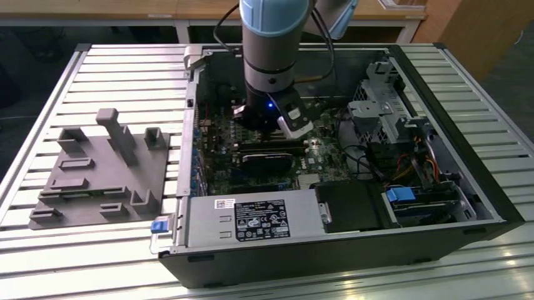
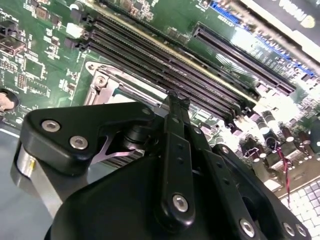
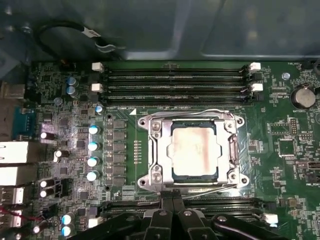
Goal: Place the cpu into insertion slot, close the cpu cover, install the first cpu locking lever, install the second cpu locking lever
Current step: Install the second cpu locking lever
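In the first wrist view the pale silver-beige cpu [image 3: 194, 150] lies flat in the insertion slot [image 3: 195, 176], whose dark edge shows around it. The silver cpu cover [image 3: 157, 150] is down over the chip, which shows through its square window. One thin wire locking lever [image 3: 190, 112] lies along one side of the cover and a second one [image 3: 212, 186] along the opposite side. My gripper [image 3: 172, 201] hangs just beside that second lever, its black fingers together with nothing visible between them. In the exterior view the gripper [image 1: 269, 134] is low inside the open computer case.
Black memory slots [image 3: 175, 80] run beside the socket. A grey power supply box [image 1: 250, 219], a black card [image 1: 267, 164], drive bays [image 1: 392, 109] and loose cables [image 1: 367, 162] crowd the case. A grey fixture [image 1: 100, 169] sits on the slatted table at the exterior view's left.
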Tool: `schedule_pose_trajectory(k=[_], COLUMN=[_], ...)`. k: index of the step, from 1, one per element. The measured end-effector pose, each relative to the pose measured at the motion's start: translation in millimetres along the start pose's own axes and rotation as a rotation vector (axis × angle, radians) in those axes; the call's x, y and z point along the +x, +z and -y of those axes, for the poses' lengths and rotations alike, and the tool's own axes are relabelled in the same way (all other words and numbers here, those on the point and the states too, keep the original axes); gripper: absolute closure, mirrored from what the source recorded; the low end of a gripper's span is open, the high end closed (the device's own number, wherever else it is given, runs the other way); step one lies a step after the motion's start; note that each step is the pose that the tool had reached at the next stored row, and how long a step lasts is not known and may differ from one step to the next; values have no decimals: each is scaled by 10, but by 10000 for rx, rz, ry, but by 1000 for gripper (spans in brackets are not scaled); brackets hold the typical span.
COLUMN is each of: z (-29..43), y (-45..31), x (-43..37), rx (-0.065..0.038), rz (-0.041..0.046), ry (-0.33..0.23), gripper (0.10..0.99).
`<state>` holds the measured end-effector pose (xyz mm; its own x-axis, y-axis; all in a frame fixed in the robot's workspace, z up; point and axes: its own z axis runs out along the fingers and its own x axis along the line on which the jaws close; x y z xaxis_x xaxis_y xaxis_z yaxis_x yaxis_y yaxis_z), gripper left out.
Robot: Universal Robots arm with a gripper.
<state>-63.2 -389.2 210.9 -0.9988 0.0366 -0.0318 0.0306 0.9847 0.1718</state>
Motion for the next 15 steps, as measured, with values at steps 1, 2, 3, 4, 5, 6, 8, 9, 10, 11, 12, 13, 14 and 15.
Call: schedule_pose_trajectory(k=[1,2,3,4,5,6,8,9,10,11,12,13,14,15], z=[7,15,24,31,35,39,47,51,56,60,63,65,66,69], y=[-1,-2,-1,1,6,10,22,30,39,47,56,66,78,88], x=[10,23,34,41,48,57,78,87,98,104,104,104,106,111], rx=[-36,-73,-104,-136,-169,-203,-289,-329,-359,-402,-444,-483,-508,-522], rz=[-1,-3,-4,-6,-7,-9,-10,-9,-9,-11,-11,-11,-11,-12], ry=[1,0,-1,-3,-3,-3,-2,-1,0,1,1,3,4,6], gripper=[980,980,980,980,980,980,980,980,980,980,980,980,980,980])
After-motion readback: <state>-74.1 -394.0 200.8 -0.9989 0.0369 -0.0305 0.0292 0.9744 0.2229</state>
